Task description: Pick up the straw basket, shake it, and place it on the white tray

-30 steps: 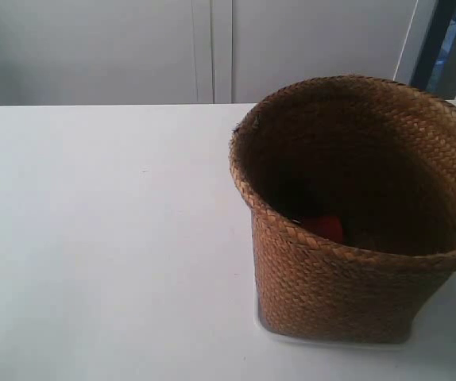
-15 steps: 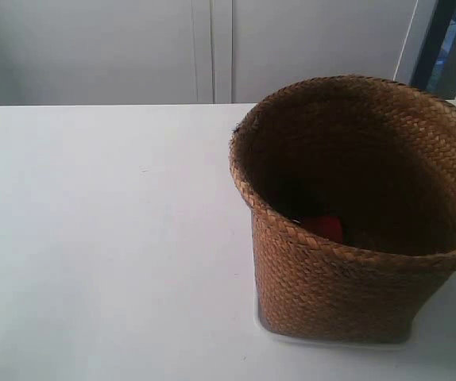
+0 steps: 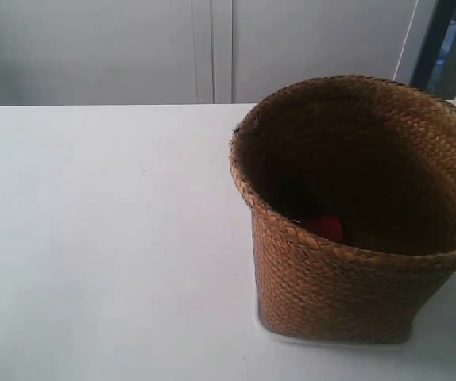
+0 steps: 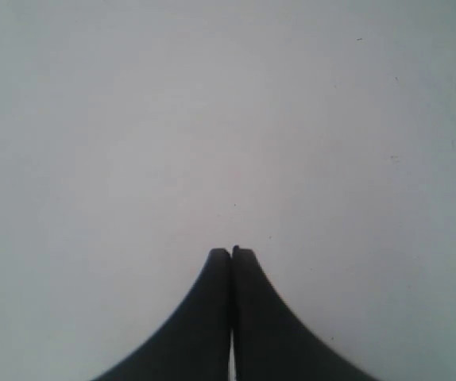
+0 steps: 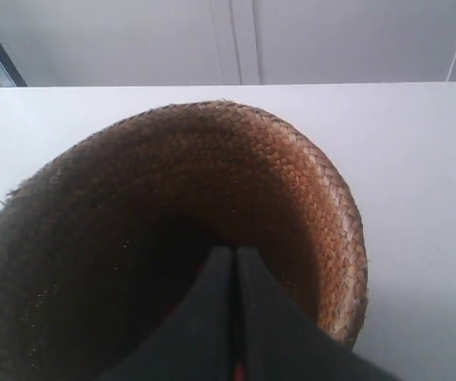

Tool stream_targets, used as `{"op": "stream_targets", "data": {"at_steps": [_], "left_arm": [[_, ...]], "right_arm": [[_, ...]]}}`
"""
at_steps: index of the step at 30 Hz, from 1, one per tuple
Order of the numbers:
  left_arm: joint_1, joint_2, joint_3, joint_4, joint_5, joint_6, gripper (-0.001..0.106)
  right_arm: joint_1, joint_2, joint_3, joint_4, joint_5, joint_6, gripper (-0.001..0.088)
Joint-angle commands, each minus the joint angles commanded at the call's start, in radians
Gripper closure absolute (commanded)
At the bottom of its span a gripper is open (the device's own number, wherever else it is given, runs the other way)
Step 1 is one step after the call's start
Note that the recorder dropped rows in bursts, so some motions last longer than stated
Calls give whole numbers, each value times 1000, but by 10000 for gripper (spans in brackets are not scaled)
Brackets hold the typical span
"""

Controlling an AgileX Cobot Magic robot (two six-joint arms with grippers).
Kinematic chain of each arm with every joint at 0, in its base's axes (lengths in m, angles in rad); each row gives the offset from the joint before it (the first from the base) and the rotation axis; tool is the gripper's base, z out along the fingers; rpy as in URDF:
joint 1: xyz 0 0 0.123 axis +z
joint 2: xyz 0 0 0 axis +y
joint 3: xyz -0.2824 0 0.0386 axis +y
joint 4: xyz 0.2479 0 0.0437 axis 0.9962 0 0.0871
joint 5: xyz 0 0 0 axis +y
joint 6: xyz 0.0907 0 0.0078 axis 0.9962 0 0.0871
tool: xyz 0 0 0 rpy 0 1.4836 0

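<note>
The straw basket [image 3: 331,294] stands upright at the exterior view's lower right, its base resting on the white tray [image 3: 291,338], of which only a thin rim shows below it. Something red [image 3: 324,228] lies in its dark inside. No arm appears in the exterior view. In the right wrist view my right gripper [image 5: 233,250] is shut, fingers pressed together, hovering short of the mouth of the straw basket [image 5: 299,175] without touching its braided rim. My left gripper [image 4: 231,252] is shut over bare white table, holding nothing.
The white table [image 3: 93,238] stretches left of the basket. A pale wall with panel seams [image 3: 212,48] runs behind the table's far edge, and a dark upright [image 3: 442,40] stands at the back right.
</note>
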Motion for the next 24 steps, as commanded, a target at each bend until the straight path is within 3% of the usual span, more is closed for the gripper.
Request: {"op": "stream_targets", "data": {"at_steps": [6,11,13,18,24], "left_arm": [[0,0,0,0,0,0,1053],[0,0,0,0,0,0,1053],[0,0,0,0,0,0,1053],[0,0,0,0,0,0,1053],[0,0,0,0,0,0,1053]], "right_arm": [[0,-4,8,-21,-3,-35,868],[0,-71,148,-261,-101,330,868],[0,-106,224,-334,-162,397,868],[0,-210,409,-309,-332,278,868],[0,-350,580,-307,-413,228,868]]}}
